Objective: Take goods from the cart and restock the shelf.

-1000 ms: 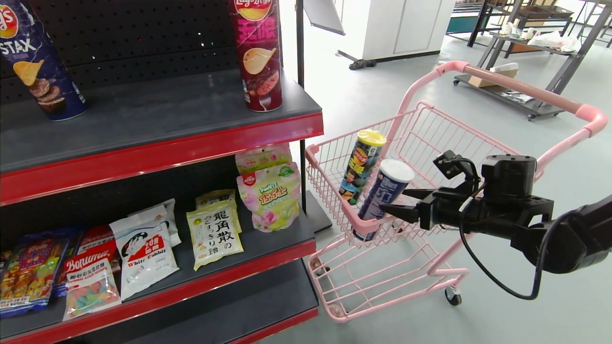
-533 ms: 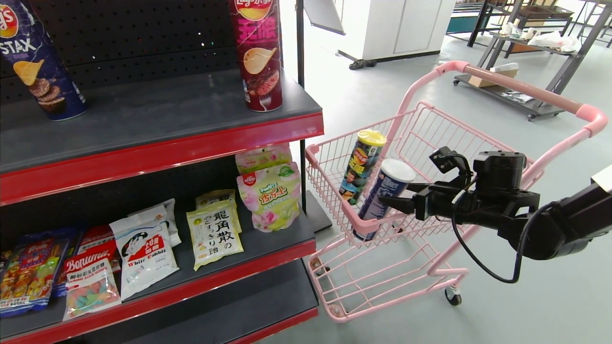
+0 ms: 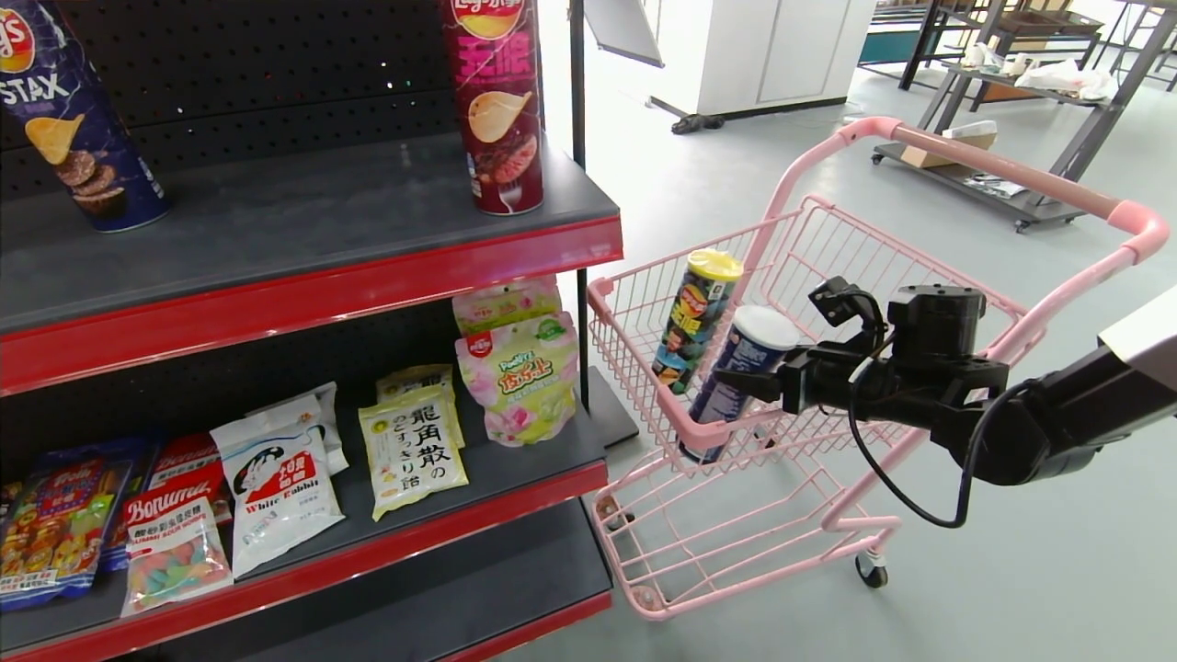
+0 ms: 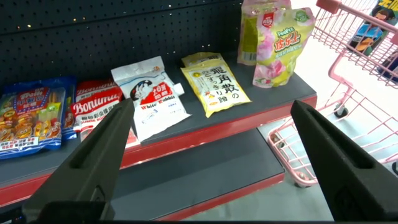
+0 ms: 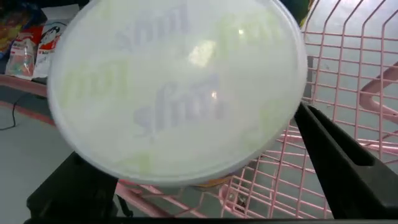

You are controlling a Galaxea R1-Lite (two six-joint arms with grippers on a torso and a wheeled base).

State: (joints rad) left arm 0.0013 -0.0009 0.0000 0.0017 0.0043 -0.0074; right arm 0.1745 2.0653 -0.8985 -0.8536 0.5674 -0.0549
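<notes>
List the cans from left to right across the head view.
blue can → maroon can → yellow-lid can → white-lid can

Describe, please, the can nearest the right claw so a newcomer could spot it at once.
Look in the pink cart beside the shelf, where two chip cans lean. It is the dark blue can with the white lid, by the right claw; its neighbour has a yellow lid.
</notes>
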